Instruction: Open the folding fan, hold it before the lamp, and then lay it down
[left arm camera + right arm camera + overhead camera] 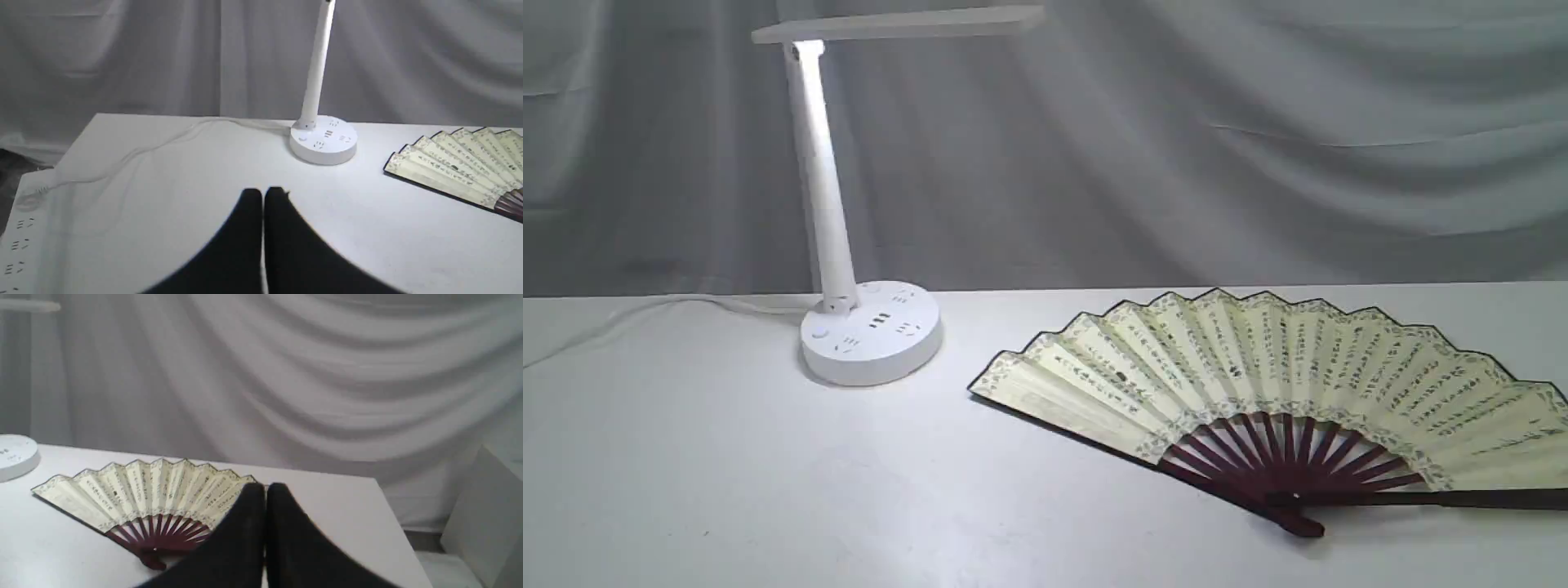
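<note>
The folding fan (1258, 384) lies spread open and flat on the white table (686, 474), right of centre, its maroon ribs fanning from a pivot toward the front; its cream leaf (453, 167) also shows in the left wrist view and the fan (139, 498) in the right wrist view. The white lamp (870, 331) stands at the back left, its stem rising to a lit bar head (898, 23). Neither gripper appears in the exterior view. My left gripper (263, 192) is shut and holds nothing, well short of the lamp base (323, 141). My right gripper (265, 486) is shut, empty, high above the table.
A white cord (135, 153) runs from the lamp base across the back left to a power strip (18, 237) at the table's left edge. Grey draped cloth (1176, 147) hangs behind. The table's right edge (388, 514) drops off toward a white box (486, 514).
</note>
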Tool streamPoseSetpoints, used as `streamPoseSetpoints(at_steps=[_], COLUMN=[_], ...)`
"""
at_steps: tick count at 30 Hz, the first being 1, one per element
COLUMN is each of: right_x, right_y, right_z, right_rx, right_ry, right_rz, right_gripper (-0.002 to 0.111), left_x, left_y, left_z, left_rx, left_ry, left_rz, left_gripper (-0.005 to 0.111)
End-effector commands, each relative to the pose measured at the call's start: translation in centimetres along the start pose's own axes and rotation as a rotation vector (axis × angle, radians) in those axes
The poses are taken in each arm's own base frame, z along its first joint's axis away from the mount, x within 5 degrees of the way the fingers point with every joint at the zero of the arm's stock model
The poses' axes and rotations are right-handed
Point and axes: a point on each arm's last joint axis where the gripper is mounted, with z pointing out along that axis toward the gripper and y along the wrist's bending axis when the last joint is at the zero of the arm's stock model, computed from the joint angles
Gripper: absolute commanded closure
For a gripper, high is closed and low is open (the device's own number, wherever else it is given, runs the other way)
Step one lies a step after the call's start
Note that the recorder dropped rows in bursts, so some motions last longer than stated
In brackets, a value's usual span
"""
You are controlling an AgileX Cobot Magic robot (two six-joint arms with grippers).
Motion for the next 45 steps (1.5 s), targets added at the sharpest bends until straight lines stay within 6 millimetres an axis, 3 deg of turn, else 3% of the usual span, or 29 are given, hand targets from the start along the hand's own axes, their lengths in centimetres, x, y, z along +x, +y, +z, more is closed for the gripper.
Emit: streamPoseSetpoints(at_steps=[1,3,12,17,21,28,33,45], right_x=[0.4,0.4,1.8,3.6,4.8,7.3,10.6,17.0], right_y=[-0.4,-0.4,-0.2,0.1,0.4,1.0,1.8,2.8], right_z=[-0.5,-0.5,1.5,4.3,6.8,11.3,14.4,17.2], right_rx=[0.047,0.053,0.035,0.023,0.015,0.011,-0.021,-0.036], right_ry=[-0.015,-0.015,0.071,0.155,0.128,0.021,-0.037,0.046], right_rz=[0.003,0.029,0.031,0.019,0.015,0.012,0.073,0.118], right_gripper=[0.108,0.108,0.108,0.108,0.108,0.108,0.108,0.108], left_x=[1.1,1.8,1.9,2.7,4.5,7.6,9.3,14.8], left_y=[0.2,0.4,0.4,0.3,0.2,0.2,0.2,0.4], left_z=[-1.6,-2.8,-1.3,2.1,5.6,11.0,12.8,15.9], left_rx=[-0.004,-0.019,-0.024,-0.010,0.006,0.018,0.023,0.020], left_ry=[-0.059,-0.111,-0.133,-0.158,-0.137,-0.253,-0.324,-0.231], left_rz=[-0.005,0.001,0.006,0.007,0.000,-0.004,-0.004,0.000], left_gripper=[0.107,0.107,0.107,0.107,0.107,0.107,0.107,0.107])
